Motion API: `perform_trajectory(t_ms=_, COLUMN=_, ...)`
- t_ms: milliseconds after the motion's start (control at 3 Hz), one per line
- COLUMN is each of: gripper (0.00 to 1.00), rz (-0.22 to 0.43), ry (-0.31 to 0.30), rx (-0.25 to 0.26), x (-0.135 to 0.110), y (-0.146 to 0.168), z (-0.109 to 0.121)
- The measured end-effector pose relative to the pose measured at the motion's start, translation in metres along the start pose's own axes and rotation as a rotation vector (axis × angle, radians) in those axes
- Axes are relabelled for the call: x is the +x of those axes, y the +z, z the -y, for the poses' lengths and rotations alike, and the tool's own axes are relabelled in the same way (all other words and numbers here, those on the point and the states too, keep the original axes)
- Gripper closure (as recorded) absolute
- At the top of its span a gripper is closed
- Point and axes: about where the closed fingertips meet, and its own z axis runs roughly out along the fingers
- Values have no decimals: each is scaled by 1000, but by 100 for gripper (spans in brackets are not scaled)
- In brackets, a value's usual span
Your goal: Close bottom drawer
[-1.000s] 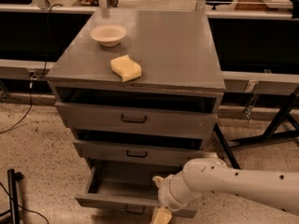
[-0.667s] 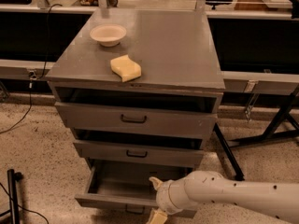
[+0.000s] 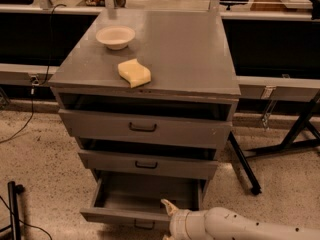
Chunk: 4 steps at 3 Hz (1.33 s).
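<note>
The bottom drawer [image 3: 117, 215] of the grey metal cabinet [image 3: 200, 74] is pulled well out, and its inside shows bare. Its small dark handle [image 3: 144, 226] sits at the centre of the front panel, near the lower edge of the camera view. My gripper [image 3: 169, 219], at the end of the white arm [image 3: 235, 226], is at the drawer's front panel just right of the handle. The gripper's tip reaches over the panel's top edge. The lower part of the gripper is cut off by the edge of the view.
The top drawer [image 3: 142, 128] and middle drawer [image 3: 146, 164] stand slightly out. A white bowl [image 3: 115, 36] and a yellow sponge [image 3: 134, 73] lie on the cabinet top. Black stand legs [image 3: 245, 164] are on the floor to the right, and a black pole [image 3: 14, 211] is at lower left.
My arm has sunk lower and drawn towards the bottom edge of the view, with the gripper staying at the drawer's front panel. The drawer looks equally far out.
</note>
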Motion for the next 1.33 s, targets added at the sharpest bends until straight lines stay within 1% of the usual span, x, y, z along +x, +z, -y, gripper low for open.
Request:
perform_trajectory(t_ms=333, gripper=0, rz=0, ry=0, rx=0, x=0, y=0, z=0)
perform_trajectory(t_ms=667, gripper=0, rz=27, ry=-2, rx=26, x=8, y=5, z=1)
perform_trajectory(t_ms=1000, gripper=19, rz=58, ry=-11, rx=89, x=39, y=22, z=4)
perform_trajectory(t_ms=1333, gripper=42, rz=109, ry=-62, rx=123, x=63, y=41, z=2)
